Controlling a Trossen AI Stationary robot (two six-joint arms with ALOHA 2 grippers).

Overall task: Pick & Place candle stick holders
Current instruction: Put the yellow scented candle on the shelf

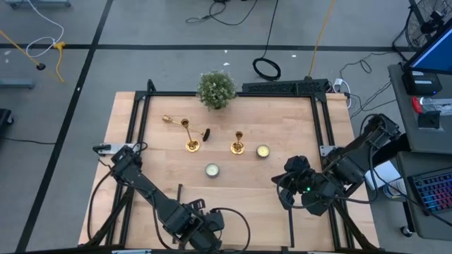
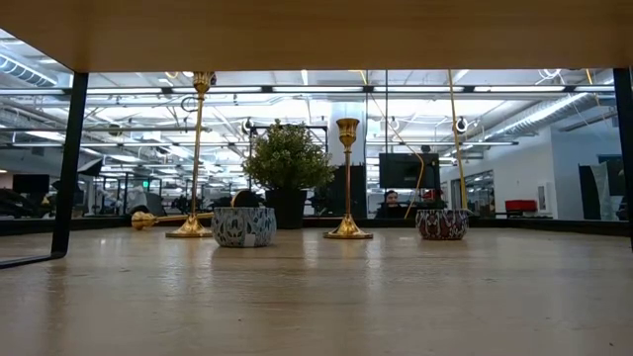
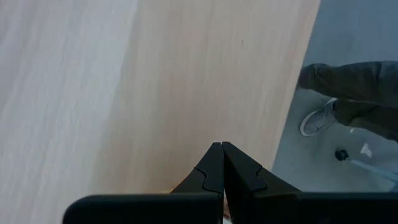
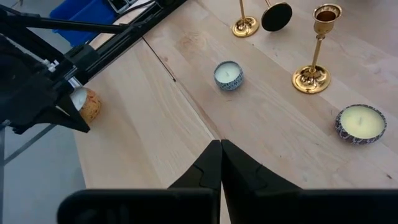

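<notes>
Both the left tool [image 3: 222,165] and right tool [image 4: 221,163] are clenched empty above the worktop, well apart from the candlesticks [image 1: 238,143]

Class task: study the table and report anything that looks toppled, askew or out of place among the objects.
One candle stick holder lies on its side behind the left upright candle stick holder, near the potted plant. The other upright candle stick holder and both tealights sit normally. A black disc beside the left upright one is the fallen one's base.

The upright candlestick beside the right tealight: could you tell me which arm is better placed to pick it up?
Probably the right. Its shut gripper faces the candlestick, while the left gripper points down near the table's edge.
</notes>
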